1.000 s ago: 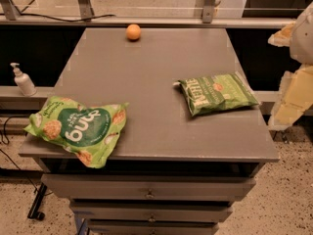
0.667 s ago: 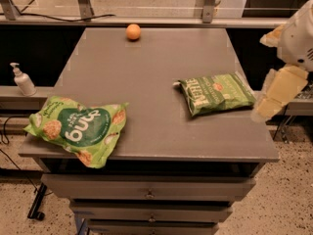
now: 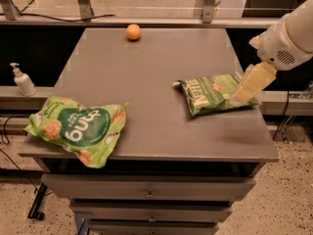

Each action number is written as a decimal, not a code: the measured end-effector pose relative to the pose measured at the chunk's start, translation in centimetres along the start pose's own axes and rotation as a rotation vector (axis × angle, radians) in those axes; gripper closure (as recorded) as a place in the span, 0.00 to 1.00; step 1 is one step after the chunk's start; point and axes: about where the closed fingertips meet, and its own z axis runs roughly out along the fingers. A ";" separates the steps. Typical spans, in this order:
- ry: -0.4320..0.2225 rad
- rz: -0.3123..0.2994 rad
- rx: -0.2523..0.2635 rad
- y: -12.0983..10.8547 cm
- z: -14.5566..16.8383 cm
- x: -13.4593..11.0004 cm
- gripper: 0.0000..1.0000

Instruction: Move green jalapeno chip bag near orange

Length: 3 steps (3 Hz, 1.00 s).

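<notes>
The green jalapeno chip bag (image 3: 212,94) lies flat on the right side of the grey table (image 3: 146,82), olive green with white lettering. The orange (image 3: 133,32) sits at the table's far edge, left of centre, well away from the bag. My gripper (image 3: 247,88) comes in from the right on a white arm and hangs over the bag's right end, its pale fingers pointing down.
A larger bright-green bag (image 3: 78,129) lies at the table's front left corner, overhanging the edge. A white pump bottle (image 3: 22,81) stands on a ledge to the left. Drawers sit under the tabletop. A rail and posts run behind the table.
My arm has moved left from the right edge of the view, bringing the gripper over the right end of the chip bag. The bags and the orange have not moved.
</notes>
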 end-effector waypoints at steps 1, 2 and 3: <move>0.018 0.053 -0.030 -1.3 3.5 1.7 0.00; 0.043 0.088 -0.065 -1.6 6.1 3.1 0.00; 0.050 0.112 -0.087 -1.5 7.5 3.8 0.18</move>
